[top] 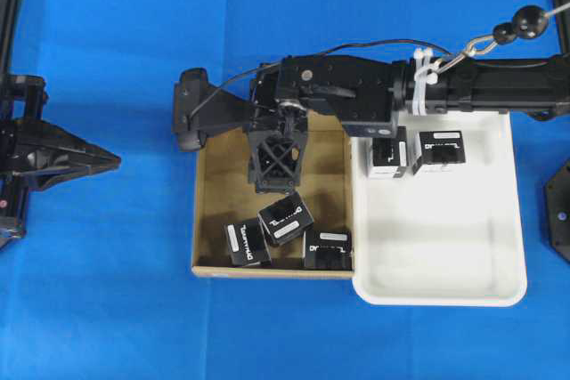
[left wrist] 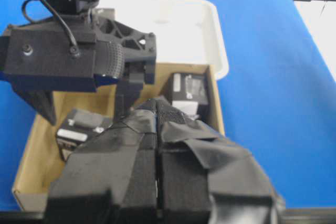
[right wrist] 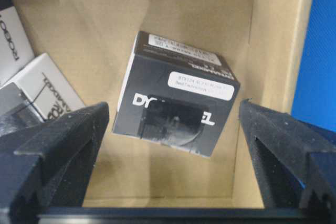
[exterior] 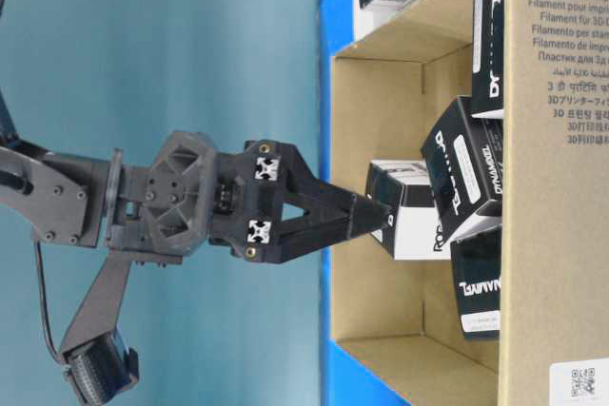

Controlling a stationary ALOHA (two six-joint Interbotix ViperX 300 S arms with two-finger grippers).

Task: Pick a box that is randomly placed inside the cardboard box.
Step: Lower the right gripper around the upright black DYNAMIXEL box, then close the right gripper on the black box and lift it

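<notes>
Brown cardboard box (top: 214, 211) sits centre in the overhead view, white tray (top: 445, 255) touching its 3 o'clock wall. Three black boxes lie along the box's 6 o'clock wall; the target box (top: 286, 217) is a fourth one, hidden under the right claw. Right claw (top: 275, 186) reaches in from 3 o'clock and points down, just over that box. Two more black cartons (top: 414, 150) sit in the tray at its 12 o'clock end. Left claw (top: 111, 162) is parked at 9 o'clock, well apart from the cardboard.

Table-level view: right claw (exterior: 381, 216) tips are inside the cardboard box (exterior: 533, 187), near the boxes, but contact cannot be told from here.

Left wrist view: left claw (left wrist: 156, 114) has its jaws pressed together, holding nothing; the cardboard box (left wrist: 37, 145) lies beyond it.

Right wrist view: right claw (right wrist: 173, 124) is spread fully wide and empty, one finger at 8 o'clock, one at 4 o'clock, the box (right wrist: 176, 100) between them but apart from both, lying rotated on the cardboard floor.

Step judged: approach and lining up, grasp not yet made. Next move likely calls for lowering a bit more so the fingers straddle the box sides, maybe a small wrist turn to match its skew, then closing. Risk: a finger catching a corner and pushing it.
</notes>
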